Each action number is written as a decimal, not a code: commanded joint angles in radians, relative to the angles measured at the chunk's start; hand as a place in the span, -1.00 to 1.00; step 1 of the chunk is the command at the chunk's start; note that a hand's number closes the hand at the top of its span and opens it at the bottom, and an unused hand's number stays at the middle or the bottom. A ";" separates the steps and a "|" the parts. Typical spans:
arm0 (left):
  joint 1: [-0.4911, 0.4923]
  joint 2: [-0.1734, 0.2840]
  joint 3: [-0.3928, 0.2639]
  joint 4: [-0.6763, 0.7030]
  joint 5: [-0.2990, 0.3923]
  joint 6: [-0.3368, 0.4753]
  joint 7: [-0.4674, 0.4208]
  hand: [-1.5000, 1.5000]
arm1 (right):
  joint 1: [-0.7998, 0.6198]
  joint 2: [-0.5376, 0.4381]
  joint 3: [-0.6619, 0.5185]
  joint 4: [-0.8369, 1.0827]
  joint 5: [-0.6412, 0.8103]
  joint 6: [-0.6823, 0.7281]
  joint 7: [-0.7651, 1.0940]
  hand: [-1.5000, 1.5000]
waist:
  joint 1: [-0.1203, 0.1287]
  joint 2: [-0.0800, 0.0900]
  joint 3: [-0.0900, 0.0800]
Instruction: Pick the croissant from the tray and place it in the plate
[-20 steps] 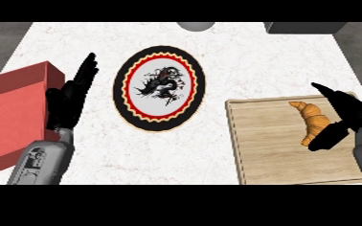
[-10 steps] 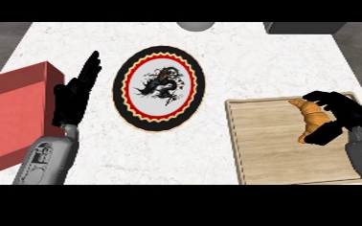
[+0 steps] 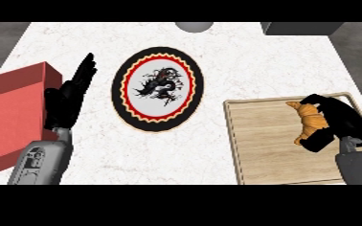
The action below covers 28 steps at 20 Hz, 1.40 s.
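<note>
A: Status on the croissant (image 3: 309, 121)?

B: On the wooden tray (image 3: 265, 143), far-right part of it, lying roughly lengthwise near-to-far. Right hand (image 3: 332, 124) is on it, fingers curled over the right side of the pastry and wrapping it. Left half of the croissant shows, the rest is hidden under the hand. Can't tell whether it's lifted off the tray or resting on it.

A: Plate?

B: Plate (image 3: 158, 89) sits mid-table, left of the tray and apart from it. Black rim, red-and-yellow zigzag ring, pale centre with a dark dragon-like figure. Nothing on it.

A: Left side?

B: Left hand (image 3: 68, 98) at the left of the view, fingers straight and held together, pointing far and slightly right. Holding nothing, touching nothing that I can see. It's between the red box (image 3: 20, 106) and the plate, just beside the box edge. Grey forearm (image 3: 41, 162) comes in from the near-left.

A: Anything else on the table (image 3: 247, 62)?

B: White marbled top. A grey rounded object (image 3: 194, 26) at the far edge, cut off by the view, and a dark block (image 3: 300, 27) at the far right, also cut off. Can't identify either.
</note>
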<state>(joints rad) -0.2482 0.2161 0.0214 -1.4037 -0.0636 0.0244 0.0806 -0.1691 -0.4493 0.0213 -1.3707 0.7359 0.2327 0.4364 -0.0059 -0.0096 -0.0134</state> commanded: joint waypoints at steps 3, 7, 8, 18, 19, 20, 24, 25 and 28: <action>0.035 -0.013 0.001 -0.004 -0.020 0.034 -0.008 0.00 | 0.201 0.238 0.200 -0.245 0.192 -0.104 0.356 1.00 | -0.032 -0.007 0.009; 0.028 -0.030 -0.005 -0.003 -0.019 0.036 -0.008 0.00 | 0.299 0.330 0.337 -0.442 0.363 -0.188 0.504 1.00 | -0.025 -0.001 0.011; -0.014 -0.020 -0.010 0.004 -0.037 0.042 0.033 0.00 | 0.329 0.333 0.383 -0.469 0.421 -0.227 0.501 1.00 | -0.023 0.001 0.012; 0.008 -0.031 -0.013 -0.015 -0.028 0.025 0.009 0.00 | 0.173 0.384 0.637 -0.726 0.793 -0.234 0.555 1.00 | 0.004 0.005 0.012; -0.032 -0.035 -0.004 0.020 -0.030 0.034 0.017 0.00 | 0.128 0.390 0.632 -0.718 0.817 -0.231 0.545 1.00 | 0.002 0.007 0.012; -0.034 -0.005 0.013 0.042 -0.020 0.005 -0.010 0.00 | 0.104 0.436 0.679 -0.687 0.836 -0.261 0.544 1.00 | 0.004 0.008 0.012; -0.043 -0.018 0.018 0.005 0.008 -0.014 0.034 0.00 | -0.113 0.447 0.639 -0.602 0.694 -0.215 0.595 1.00 | 0.015 0.011 0.013; 0.013 -0.072 -0.045 -0.005 -0.061 0.044 -0.023 0.00 | -0.156 0.448 0.660 -0.540 0.647 -0.256 0.642 1.00 | 0.020 0.012 0.013; 0.021 -0.024 -0.005 -0.046 -0.022 -0.005 0.008 0.00 | -0.211 0.448 0.628 -0.445 0.549 -0.354 0.651 1.00 | 0.021 0.011 0.013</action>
<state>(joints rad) -0.2474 0.1918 0.0151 -1.4267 -0.0862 0.0269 0.0966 -0.2719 -0.0137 0.6667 -1.9231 1.3878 -0.0337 1.0222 0.0104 -0.0001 -0.0007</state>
